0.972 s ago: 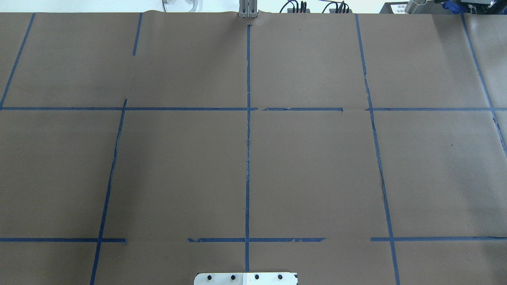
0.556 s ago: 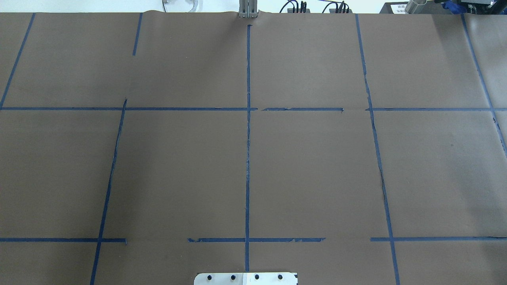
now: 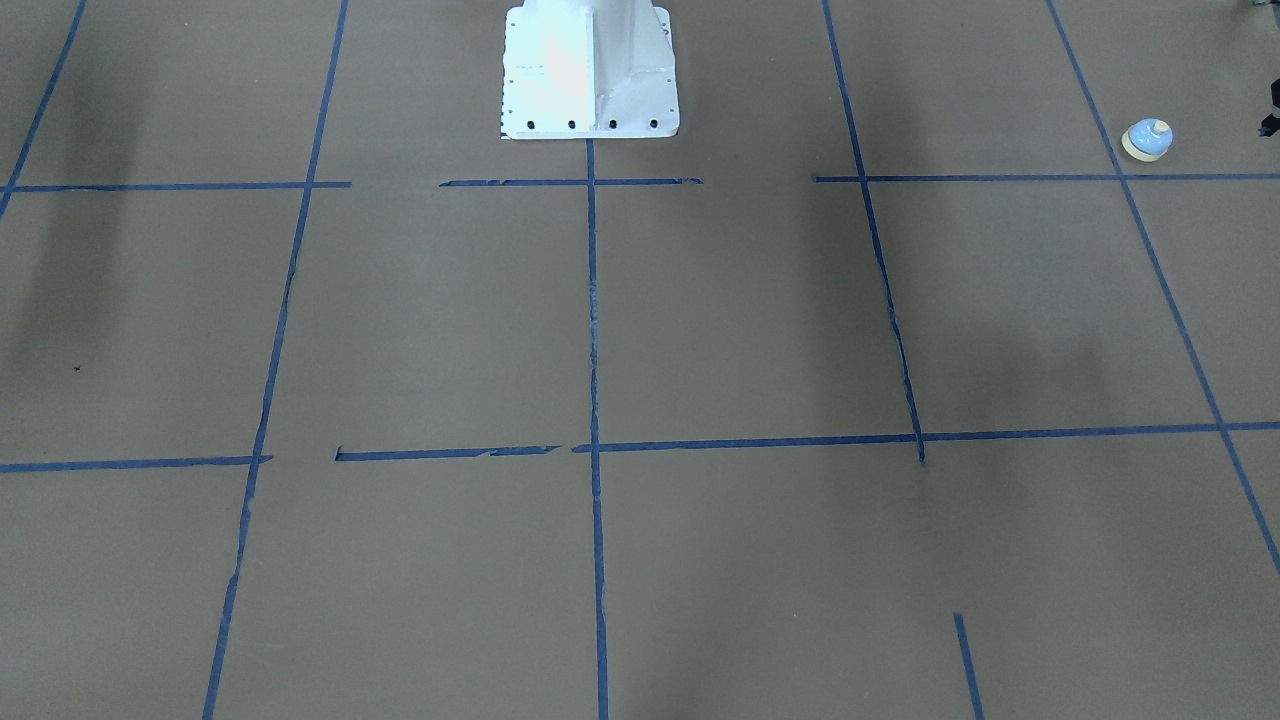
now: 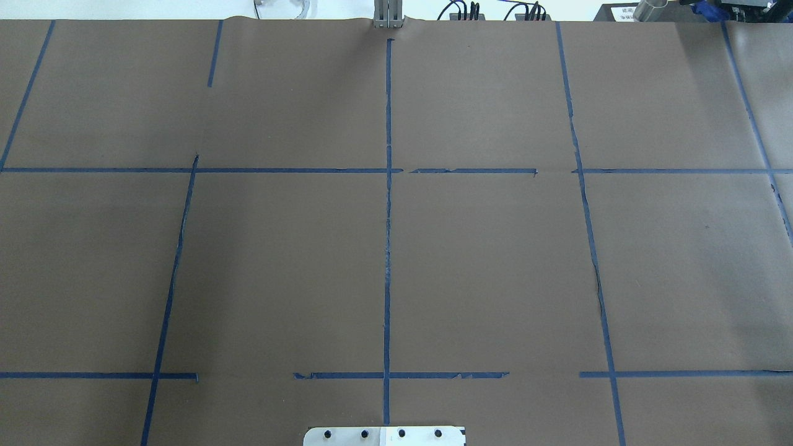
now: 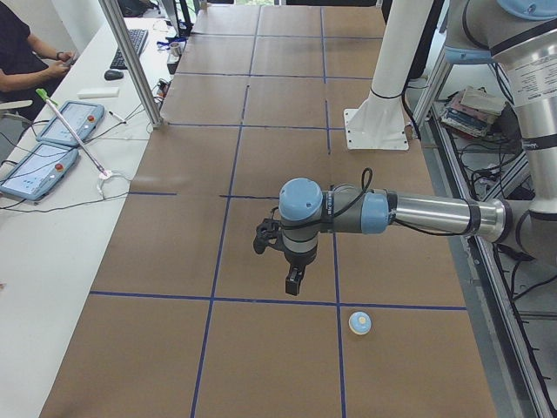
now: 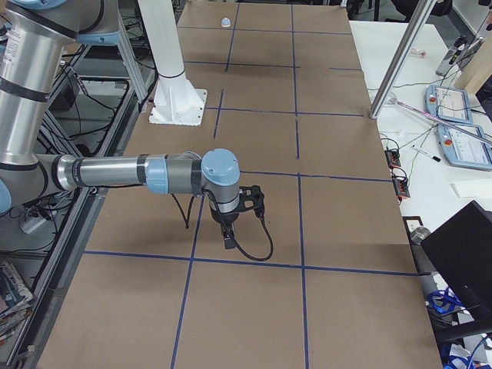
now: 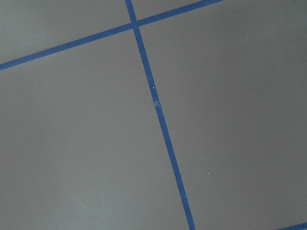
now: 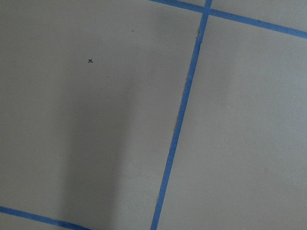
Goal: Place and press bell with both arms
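Claw state cannot be told for either arm. The black, cabled left claw [image 5: 294, 280] hangs point-down over the surface, too small and side-on to tell whether it is released or clenched. Near it, just across a blue tape line, sits the small round call bell [image 5: 360, 323], upright and touching nothing but the surface. It lies toward the end of the surface on the robot's left, close to a tape crossing. The bell has a smooth light blue dome, a cream base ring and a cream button on top.

The left arm [image 5: 435, 213] reaches out level: a silver tube link, grey joints, rounded light blue caps. The right arm [image 6: 115, 171], built the same, holds the black right claw [image 6: 227, 238] pointing down over the surface, well apart from the bell. I cannot tell whether that claw is clenched or released.

The flat surface [image 4: 495, 260] is matte brown, like paper. The blue tape lines [image 4: 388, 248] mark it into a grid of rectangles, and they are frayed and broken in places. A small black x mark [image 8: 90, 61] shows on the brown in the right wrist view.

A glossy white pedestal [image 3: 590, 70] stands on a bolted flange plate. A slanted metal post [image 5: 130, 61] rises by the white side bench, where grey-blue tablets [image 5: 35, 170] lie beside a seated operator in a dark top [image 5: 22, 52].
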